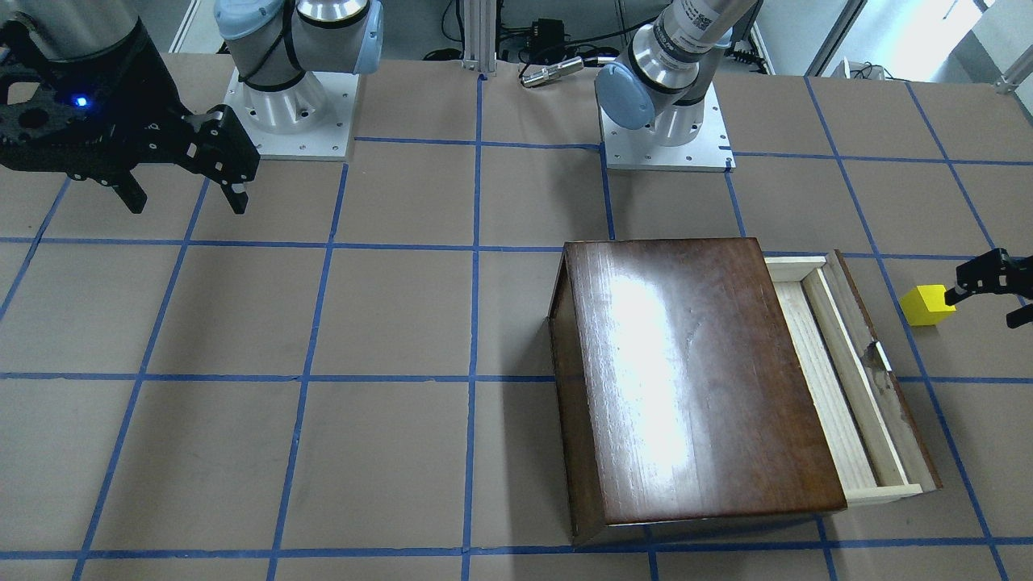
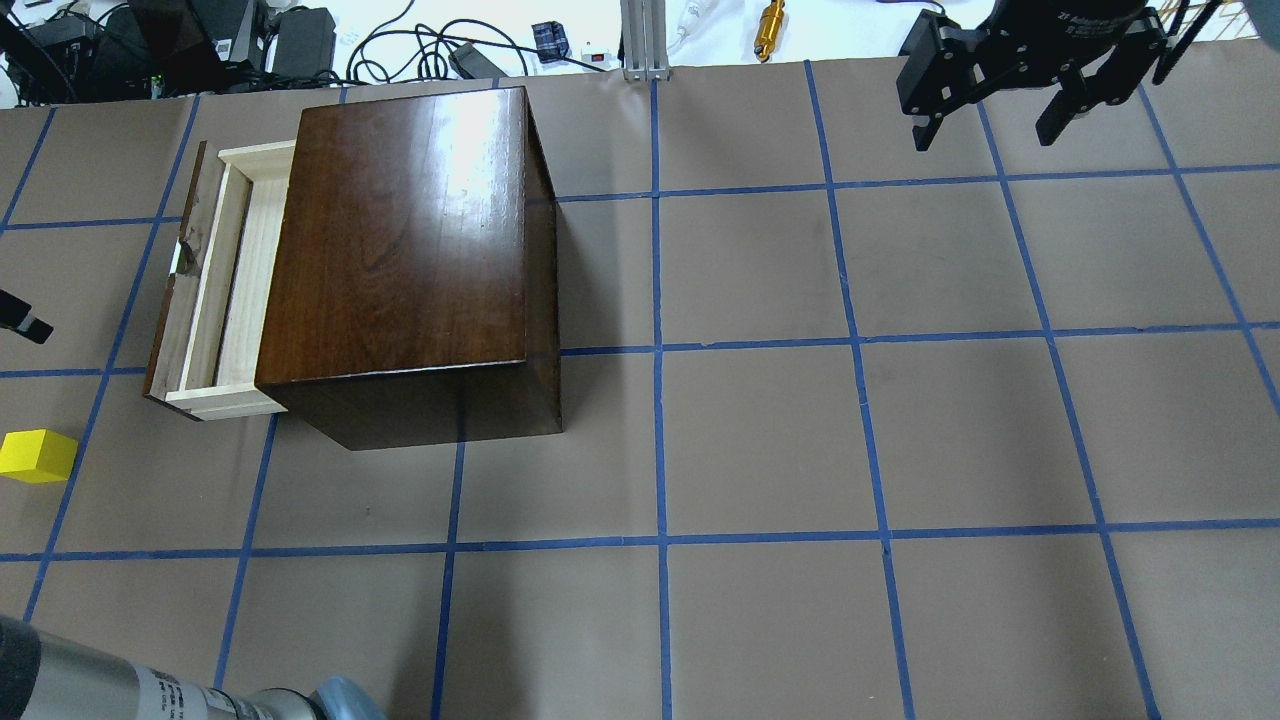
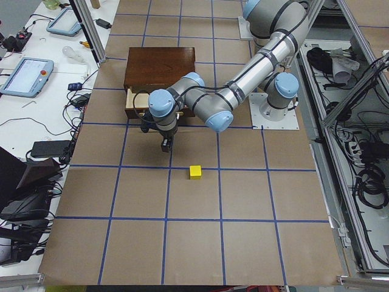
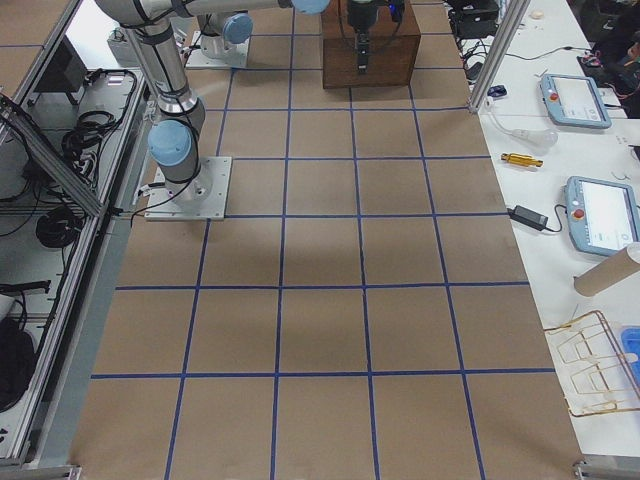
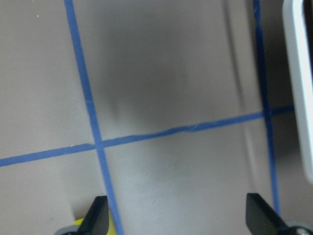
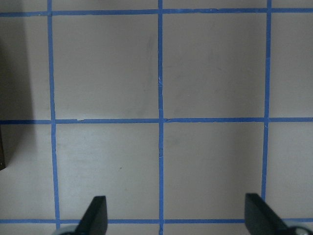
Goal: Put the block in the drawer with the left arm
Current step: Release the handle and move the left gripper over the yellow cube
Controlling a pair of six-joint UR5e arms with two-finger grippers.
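The yellow block (image 1: 928,305) lies on the brown table paper, a short way from the front panel of the drawer (image 1: 839,379). The drawer is pulled out of the dark brown box (image 1: 694,379) and shows nothing inside. My left gripper (image 1: 980,311) hovers well above the table, off to one side of the block, open and empty. In the left wrist view its fingers (image 5: 98,218) are wide apart, with a sliver of yellow by the left one. The exterior left view shows the block (image 3: 195,172) apart from the left gripper (image 3: 166,145). My right gripper (image 2: 990,125) is open and empty, far from the box.
The box (image 2: 410,250) stands on the left half of the table with the drawer (image 2: 225,280) toward the left end; the block (image 2: 38,455) is near that edge. Arm bases (image 1: 666,121) (image 1: 290,105) stand at the robot's side. Cables and a brass part (image 2: 770,18) lie beyond the far edge.
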